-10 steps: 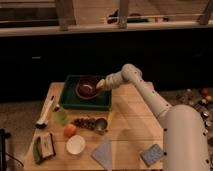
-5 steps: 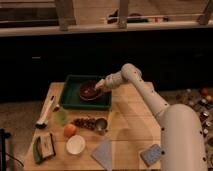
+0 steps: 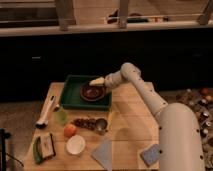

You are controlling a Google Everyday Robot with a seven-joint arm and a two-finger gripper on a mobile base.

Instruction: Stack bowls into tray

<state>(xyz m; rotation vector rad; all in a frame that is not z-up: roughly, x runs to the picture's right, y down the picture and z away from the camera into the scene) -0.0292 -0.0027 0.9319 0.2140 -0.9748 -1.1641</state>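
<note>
Gripper (image 3: 98, 81) out over green tray (image 3: 70, 95), right above bowls (image 3: 93, 92). Cannot tell from here how it is set. Bowls dark red-brown, sitting inside tray toward right side. Tray at back of wooden table (image 3: 130, 125). White arm (image 3: 145, 92) reaches in from right. In front of tray: small shiny metal cup (image 3: 101, 124), orange fruit (image 3: 70, 130), white round dish (image 3: 76, 145), green cup (image 3: 61, 116). Grey cloth (image 3: 103, 153) near front edge. White brush (image 3: 46, 111) on left side.
</note>
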